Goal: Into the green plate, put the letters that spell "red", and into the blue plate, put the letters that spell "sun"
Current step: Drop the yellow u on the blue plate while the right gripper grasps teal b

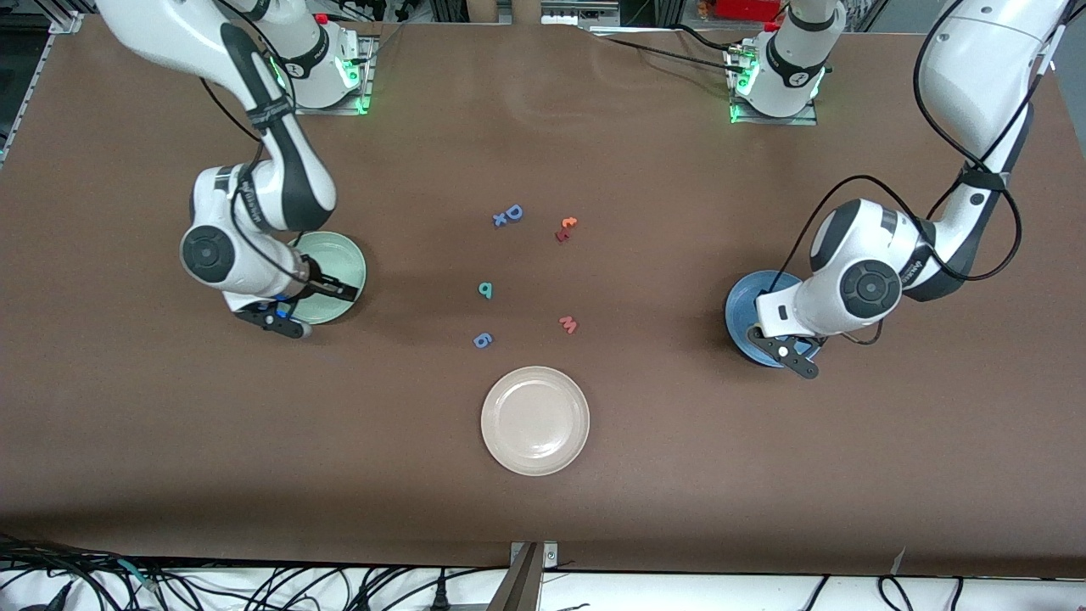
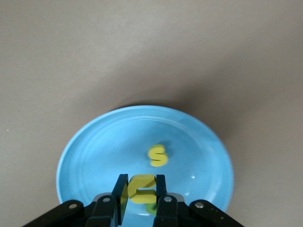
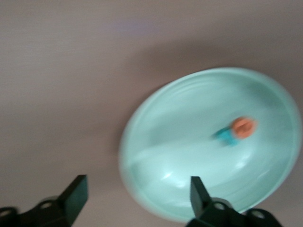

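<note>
My left gripper hangs low over the blue plate, shut on a yellow arch-shaped letter. A yellow "s" lies in that plate, and a bit of an olive-green letter shows under the fingers. My right gripper stands open over the rim of the green plate, holding nothing. In that plate an orange "e" lies beside a small teal letter. The teal "d" lies on the table's middle, between the green plate and the blue plate.
Near the "d" lie a blue "D", a red and orange letter pair, a pink "w" and a blue "6" shape. A cream-white plate sits nearer to the front camera than these.
</note>
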Tool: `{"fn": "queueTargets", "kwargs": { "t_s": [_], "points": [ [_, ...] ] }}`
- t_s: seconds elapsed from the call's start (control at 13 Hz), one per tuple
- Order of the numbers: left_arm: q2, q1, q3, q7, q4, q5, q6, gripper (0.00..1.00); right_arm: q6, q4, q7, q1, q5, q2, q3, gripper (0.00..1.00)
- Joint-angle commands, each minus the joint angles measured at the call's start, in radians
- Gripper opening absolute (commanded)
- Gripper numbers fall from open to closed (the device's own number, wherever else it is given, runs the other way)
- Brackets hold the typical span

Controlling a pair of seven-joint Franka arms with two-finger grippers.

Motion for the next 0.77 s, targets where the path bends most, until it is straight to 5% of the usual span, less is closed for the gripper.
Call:
{"fn": "queueTargets", "kwargs": {
  "t_s": [0.0,0.23,0.31,0.38,0.46,0.69],
  "points": [
    [0.048,0.028,0.000,0.032,0.008,0.064,0.050,0.16,-0.010,0.068,0.189,0.015,0.013,0.007,0.094,0.99],
    [0.068,0.040,0.002,0.032,0.003,0.068,0.064,0.22,0.058,0.141,0.367,0.063,0.013,0.078,0.157,0.99],
    [0.076,0.040,0.002,0.030,0.003,0.068,0.066,0.38,0.119,0.142,0.418,0.104,0.013,0.105,0.158,0.99],
    [0.076,0.042,0.002,0.026,0.003,0.068,0.067,0.92,0.185,0.142,0.458,0.136,0.013,0.137,0.158,0.99],
    [0.071,0.045,0.002,0.029,0.003,0.068,0.064,1.00,0.241,0.142,0.481,0.165,0.012,0.167,0.158,0.99],
    [0.036,0.049,-0.005,0.027,0.003,0.067,0.038,1.00,0.326,0.139,0.495,0.212,0.012,0.223,0.158,0.98]
  ]
}}
